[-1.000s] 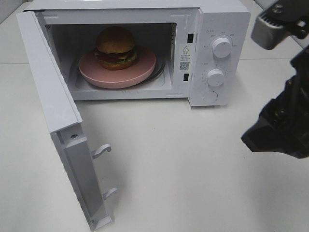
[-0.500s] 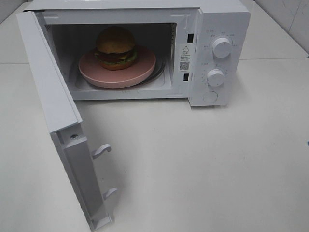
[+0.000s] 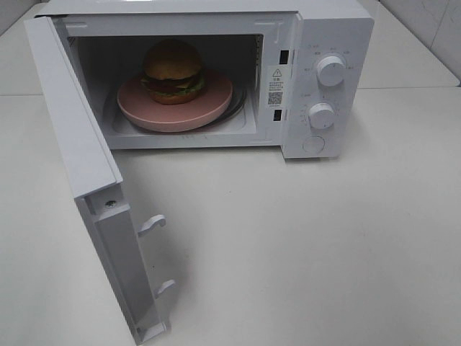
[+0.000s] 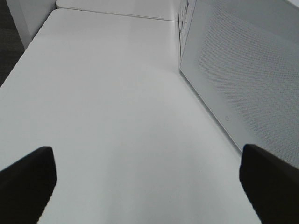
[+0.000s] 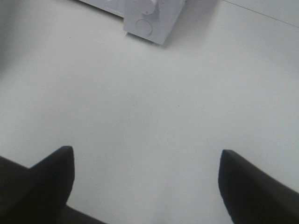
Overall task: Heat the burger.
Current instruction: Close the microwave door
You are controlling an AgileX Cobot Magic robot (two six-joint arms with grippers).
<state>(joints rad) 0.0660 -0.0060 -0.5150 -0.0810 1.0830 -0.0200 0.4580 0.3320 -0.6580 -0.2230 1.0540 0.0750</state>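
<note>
The burger (image 3: 173, 71), with a golden-brown bun, dark patty and green lettuce, sits on a round pink plate (image 3: 209, 108) inside the white microwave (image 3: 328, 43). The microwave door (image 3: 79, 151) stands wide open to the left. Neither arm shows in the exterior high view. My left gripper (image 4: 149, 177) is open and empty above the table, beside the outer face of the door (image 4: 247, 79). My right gripper (image 5: 145, 179) is open and empty over bare table, with the microwave's lower front corner (image 5: 149, 23) ahead of it.
Two round knobs (image 3: 331, 71) and a round button (image 3: 313, 145) sit on the microwave's right panel. Two latch hooks (image 3: 151, 225) stick out from the open door's edge. The white table (image 3: 302, 252) stretches in front of and to the right of the microwave.
The right arm, which stood at the right edge of the exterior high view one second ago, has withdrawn out of that view. The burger, plate and door have not moved.
</note>
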